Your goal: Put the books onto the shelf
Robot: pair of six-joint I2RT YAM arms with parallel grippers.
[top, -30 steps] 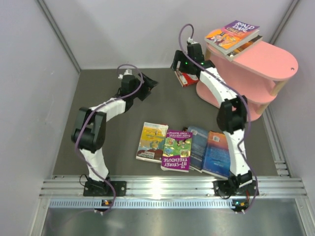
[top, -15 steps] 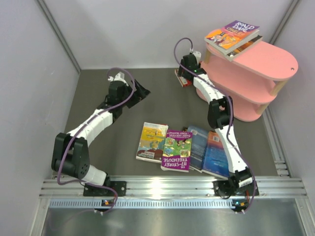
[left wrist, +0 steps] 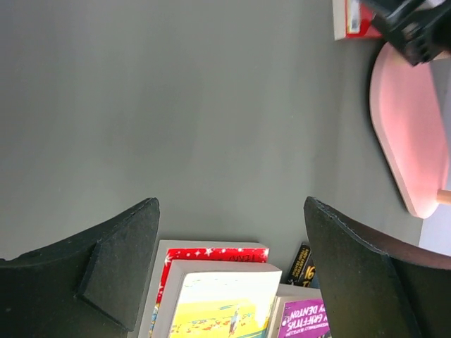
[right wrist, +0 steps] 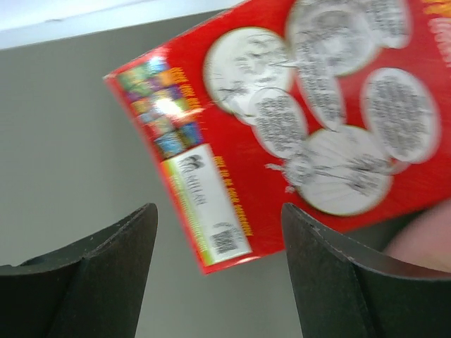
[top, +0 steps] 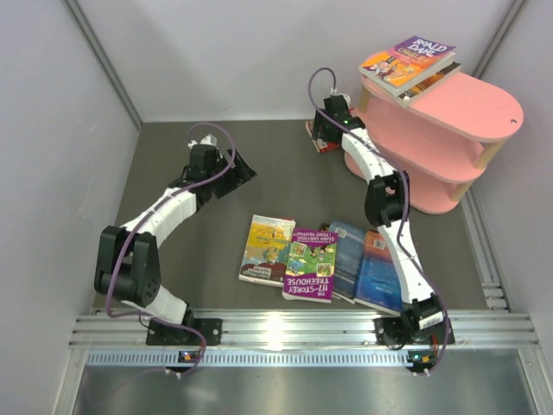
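Note:
A red book (top: 320, 140) lies on the dark mat at the foot of the pink shelf (top: 471, 112). My right gripper (top: 323, 130) hovers over it, open. In the right wrist view the book's red back cover (right wrist: 296, 120) fills the upper frame, its corner between my right gripper (right wrist: 217, 211) fingers, untouched. Two books, a purple Roald Dahl (top: 416, 54) uppermost, lie on the shelf's top board. A yellow book (top: 267, 249), a purple Treehouse book (top: 309, 264) and two blue books (top: 370, 266) lie in a row near the front. My left gripper (top: 240, 168) hangs open and empty above the mat, its wrist view showing the yellow book (left wrist: 225, 303) below my left gripper (left wrist: 231, 208).
Grey walls close in the mat at the back and both sides. An aluminium rail (top: 285, 330) runs along the near edge by the arm bases. The shelf's lower boards (top: 432, 177) jut out beside the right arm's forearm.
The right gripper has dropped lower over the red book and its jaws have narrowed somewhat. The left arm has folded back, carrying its open gripper slightly left and nearer.

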